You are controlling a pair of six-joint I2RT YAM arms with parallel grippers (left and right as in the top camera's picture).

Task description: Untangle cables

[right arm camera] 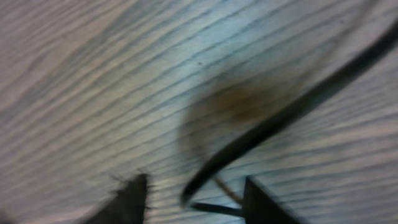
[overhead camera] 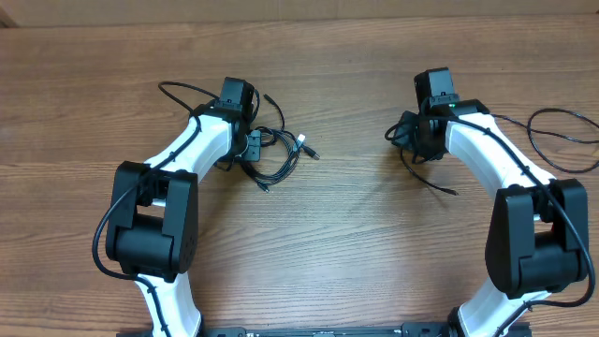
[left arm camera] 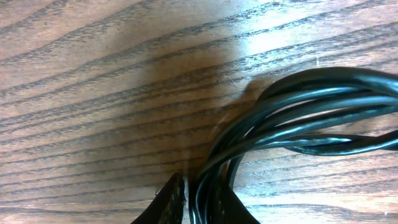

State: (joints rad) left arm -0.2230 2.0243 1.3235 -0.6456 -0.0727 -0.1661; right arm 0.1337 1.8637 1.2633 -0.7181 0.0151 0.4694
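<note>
Cables [overhead camera: 278, 154] sat as a looped knot left of centre on the worktop [overhead camera: 356, 243]. A silvery plug [overhead camera: 303, 144] poked out on the knot's right, with dark tails at front and back. One lone cord [overhead camera: 435, 181] lay well apart on the right side, its tail pointing to the front right.

My left gripper [left arm camera: 191, 200] was pinched narrow on several strands of the knot at once. The wrist view showed them leaving the jaws as a tight parallel bunch. My right gripper [right arm camera: 194, 188] stood partway apart, the lone cord's end hanging between the fingers. It touched neither finger as far as the blur let me say, so not a grip.

My read was that the step in hand was right securing the lone cord while left anchored the knot.

How I'd have done it well:
- Centre the cord between the fingers before shutting, and bite the body, not the tip, since a tip grip looked likely to slip.
- Not haul with left as it was. That many strands in one pinch would probably just cinch the knot.
- Better to hold left still as an anchor and pick one free tail near a plug.
- Feed that tail back through its loop.
- Keep pulls low, slow and along the worktop.
</note>
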